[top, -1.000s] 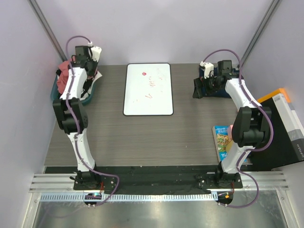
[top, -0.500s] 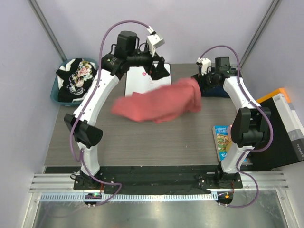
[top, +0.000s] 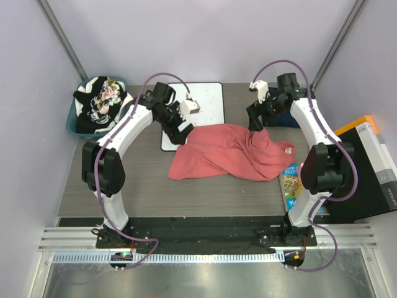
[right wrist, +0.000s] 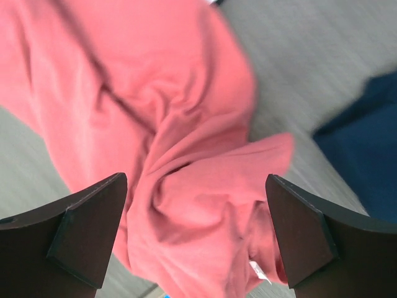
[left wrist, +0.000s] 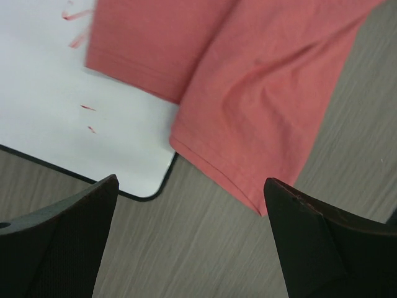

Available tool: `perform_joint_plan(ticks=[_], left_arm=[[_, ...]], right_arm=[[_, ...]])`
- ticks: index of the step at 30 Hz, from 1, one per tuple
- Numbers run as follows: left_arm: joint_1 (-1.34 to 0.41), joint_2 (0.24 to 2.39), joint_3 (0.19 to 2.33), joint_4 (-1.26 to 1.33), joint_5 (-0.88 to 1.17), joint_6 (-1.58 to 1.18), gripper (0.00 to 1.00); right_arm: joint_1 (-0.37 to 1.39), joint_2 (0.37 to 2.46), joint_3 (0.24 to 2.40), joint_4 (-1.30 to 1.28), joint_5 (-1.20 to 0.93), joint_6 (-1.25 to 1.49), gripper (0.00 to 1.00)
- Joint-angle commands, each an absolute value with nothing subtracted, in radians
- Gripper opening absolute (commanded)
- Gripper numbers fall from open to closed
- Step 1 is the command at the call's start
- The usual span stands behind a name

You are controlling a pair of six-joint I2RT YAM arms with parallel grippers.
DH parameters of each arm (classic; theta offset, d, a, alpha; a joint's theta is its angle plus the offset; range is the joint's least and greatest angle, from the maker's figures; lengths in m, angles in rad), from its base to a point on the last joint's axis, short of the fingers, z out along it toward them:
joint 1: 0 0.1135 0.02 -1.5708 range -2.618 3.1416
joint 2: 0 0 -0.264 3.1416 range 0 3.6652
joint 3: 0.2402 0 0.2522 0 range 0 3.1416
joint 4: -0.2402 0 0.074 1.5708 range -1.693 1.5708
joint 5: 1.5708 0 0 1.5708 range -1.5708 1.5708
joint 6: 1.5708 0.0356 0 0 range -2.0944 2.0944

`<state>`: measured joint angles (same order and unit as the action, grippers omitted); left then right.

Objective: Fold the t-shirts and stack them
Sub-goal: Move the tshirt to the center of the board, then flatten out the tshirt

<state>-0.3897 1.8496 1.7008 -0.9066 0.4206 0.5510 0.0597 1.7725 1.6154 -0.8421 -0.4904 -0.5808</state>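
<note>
The left gripper (left wrist: pixel 191 186) hangs with its jaws spread wide and nothing between them, just over the spot where the salmon t-shirt (top: pixel 232 152) overlaps the white board (top: pixel 198 99) beside its near left corner. The right gripper (right wrist: pixel 195 180) is likewise spread and holds nothing, poised above the far right part of the same shirt. The board carries a few thin red pen marks, but they form no letters that can be read. A book (top: pixel 288 183) with a colourful cover lies at the right edge of the table (top: pixel 136 186); its title is too small to make out, as is the print on the side of the black box (top: pixel 372 167) with an orange edge beside it. The salmon shirt lies crumpled and unfolded in the middle of the table, its long axis running left to right, with one hem towards the left arm and its bunched right end touching the book; a small white tag shows near that end. Neck and sleeves cannot be told apart in the folds. The navy t-shirt (top: pixel 282 118) sits at the far right, mostly hidden behind the right arm. A heap of black and floral-printed shirts (top: pixel 99 102) fills the teal basket (top: pixel 72 128) at the far left.
</note>
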Motion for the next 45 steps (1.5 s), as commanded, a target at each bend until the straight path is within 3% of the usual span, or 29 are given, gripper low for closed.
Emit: perform_joint_plan(ticks=[1,8,17,29,40,45], left_arm=[[-0.399,1.818,1.657,-0.98,0.46,0.738,1.0],[-0.405,1.913,1.66,-0.875,0.402,0.759,1.0],[-0.403,1.986,1.706,-0.468,0.227,0.727,1.0],[-0.44,2.272,1.956,-0.577,0.261,0.808,1.0],[-0.453,2.35,2.026,-0.701,0.296,0.891,1.0],[-0.459,2.37,2.043,-0.739,0.302,0.942,0.9]], right_arm=[[0.115,1.819,1.646,-1.072,-0.532,-0.767,1.0],[0.118,1.819,1.531,-0.927,-0.422,-0.755,1.0],[0.072,1.813,1.525,-0.678,-0.287,-0.496,1.0],[0.051,1.821,1.448,-0.67,-0.261,-0.474,1.0],[-0.014,1.876,1.491,-0.745,-0.285,-0.476,1.0],[-0.028,1.928,1.52,-0.742,-0.296,-0.446,1.0]])
